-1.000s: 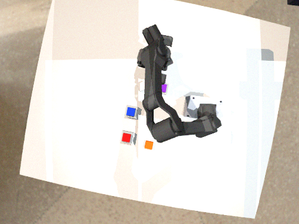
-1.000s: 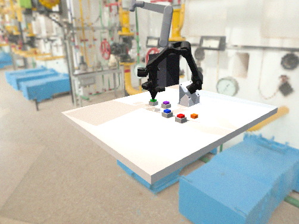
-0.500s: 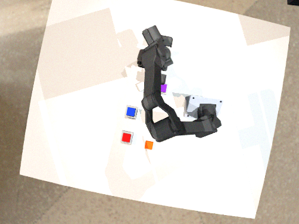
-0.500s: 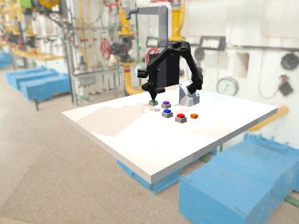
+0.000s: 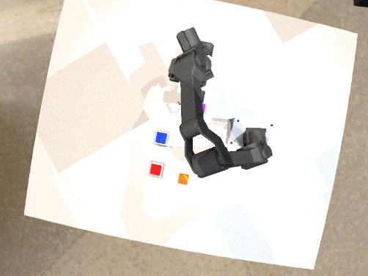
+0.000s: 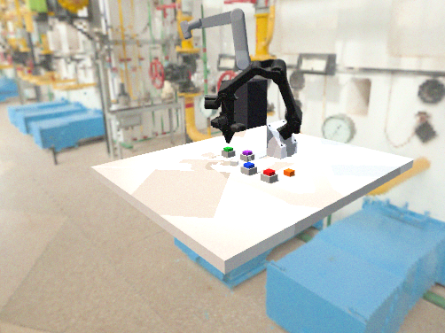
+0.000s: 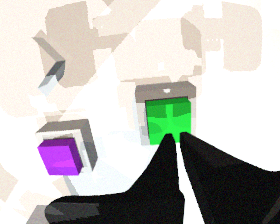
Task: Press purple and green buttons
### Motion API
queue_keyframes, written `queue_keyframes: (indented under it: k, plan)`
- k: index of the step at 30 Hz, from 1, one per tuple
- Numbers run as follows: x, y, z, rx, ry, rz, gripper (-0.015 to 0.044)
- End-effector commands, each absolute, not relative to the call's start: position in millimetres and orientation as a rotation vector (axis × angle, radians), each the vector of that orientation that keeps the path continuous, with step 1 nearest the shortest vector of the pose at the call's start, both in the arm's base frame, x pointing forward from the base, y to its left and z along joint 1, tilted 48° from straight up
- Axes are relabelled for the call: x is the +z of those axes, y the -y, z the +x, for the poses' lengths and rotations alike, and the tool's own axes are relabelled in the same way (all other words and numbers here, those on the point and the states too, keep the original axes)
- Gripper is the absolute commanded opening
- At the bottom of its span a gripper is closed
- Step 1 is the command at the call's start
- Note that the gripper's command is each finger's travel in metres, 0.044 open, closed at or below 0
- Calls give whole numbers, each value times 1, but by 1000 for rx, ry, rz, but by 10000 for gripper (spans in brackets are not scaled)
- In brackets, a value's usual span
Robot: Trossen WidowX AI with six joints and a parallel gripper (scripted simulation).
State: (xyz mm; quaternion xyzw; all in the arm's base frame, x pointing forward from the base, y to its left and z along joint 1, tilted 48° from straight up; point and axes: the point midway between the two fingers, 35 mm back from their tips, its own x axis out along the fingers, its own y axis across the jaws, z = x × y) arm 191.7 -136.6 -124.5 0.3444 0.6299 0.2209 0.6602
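Note:
The green button (image 6: pixel 228 149) (image 7: pixel 169 120) stands up out of its grey housing; the arm hides it in the top view. My gripper (image 6: pixel 229 143) (image 7: pixel 175 138) is shut and empty, pointing down. Its fingertips are just above the green button, with a small gap in the exterior view, and overlap the cap's near edge in the wrist view. The purple button (image 5: pixel 204 108) (image 6: pixel 246 152) (image 7: pixel 60 157) is raised, beside the green one and to its left in the wrist view. The arm partly covers it in the top view.
A blue button (image 5: pixel 161 137) (image 6: pixel 248 166) and a red button (image 5: pixel 155 169) (image 6: pixel 269 172) stand further along the table. An orange block (image 5: pixel 183 179) (image 6: pixel 289 172) lies beside the red button. A small pale angled piece (image 6: pixel 234 163) (image 7: pixel 50 76) lies near the purple button.

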Motion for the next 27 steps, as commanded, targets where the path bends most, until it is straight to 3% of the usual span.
queue_keyframes:
  k: [1, 13, 21, 27]
  plan:
    - [-113, 138, 199, 497, -1433, 771, 72]
    - [65, 52, 285, 452, -1434, 753, 387]
    - [174, -41, 264, 510, -1427, 783, 400]
    - [180, -46, 261, 515, -1428, 786, 400]
